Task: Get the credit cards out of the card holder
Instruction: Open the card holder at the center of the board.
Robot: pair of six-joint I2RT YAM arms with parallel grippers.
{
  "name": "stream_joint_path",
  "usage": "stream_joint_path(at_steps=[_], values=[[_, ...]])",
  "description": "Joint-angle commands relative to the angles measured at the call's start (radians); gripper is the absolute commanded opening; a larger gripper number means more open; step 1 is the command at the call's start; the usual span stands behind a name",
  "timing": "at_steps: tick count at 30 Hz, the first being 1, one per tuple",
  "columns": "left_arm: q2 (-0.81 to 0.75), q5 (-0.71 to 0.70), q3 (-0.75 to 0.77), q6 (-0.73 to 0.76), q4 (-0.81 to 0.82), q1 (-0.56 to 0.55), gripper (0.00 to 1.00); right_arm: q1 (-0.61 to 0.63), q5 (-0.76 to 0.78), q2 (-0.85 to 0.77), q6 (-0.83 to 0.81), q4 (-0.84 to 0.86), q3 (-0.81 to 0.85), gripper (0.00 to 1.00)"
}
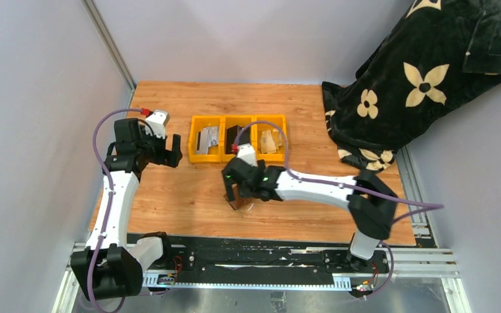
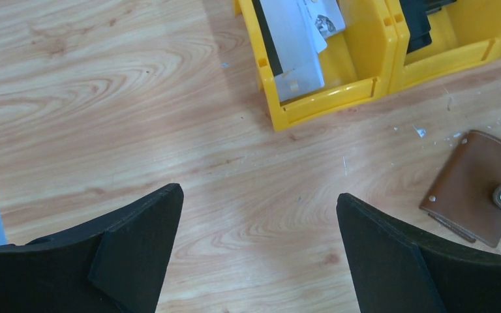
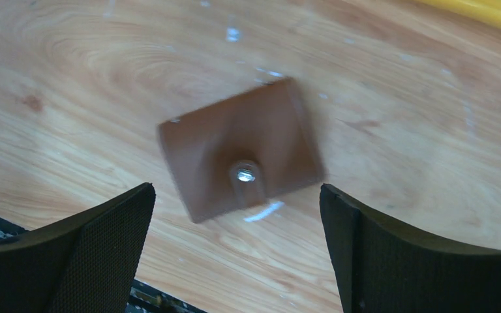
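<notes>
card holder (image 3: 241, 153): brown leather bi-fold wallet, palm-sized, lying flat and folded shut on the wood-grain table top (image 1: 169, 208), with its snap tab fastened over the edge. it sits toward the table's near edge, in front of the row of three yellow plastic bins (image 1: 235, 158) and apart from them.

right gripper (image 3: 236, 192) hangs directly over it, jaws spread wide to either side and touching nothing. i judge it is placed to come down on the fold or the tab. the wrist view is blurred.

left gripper (image 2: 259, 195) is likewise spread and empty. it is parked by the left bin, likely to keep out of the way.

thin flat plastic credit cards (image 2: 293, 59) lie in the bins: grey-silver, black and tan, one colour per bin. whether any sit inside the holder, cannot tell.

bare board lies on all sides of the holder. the black front rail (image 1: 235, 251) is close on the near side. a black flower-print blanket (image 1: 424, 78) is well off at far right.
</notes>
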Motion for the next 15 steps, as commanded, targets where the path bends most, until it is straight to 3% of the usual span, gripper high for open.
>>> stream_joint_path(at_steps=[1, 6, 15], values=[[-0.025, 0.035, 0.034, 0.030, -0.073, 0.007, 1.00, 0.102, 0.136, 0.172, -0.019, -0.179, 0.208, 1.00], [-0.040, 0.025, 0.047, 0.046, -0.097, 0.007, 1.00, 0.138, 0.168, 0.322, -0.081, -0.256, 0.359, 0.98], [-0.008, 0.045, 0.097, 0.039, -0.123, 0.019, 1.00, 0.139, 0.190, 0.322, -0.112, -0.239, 0.269, 0.94]])
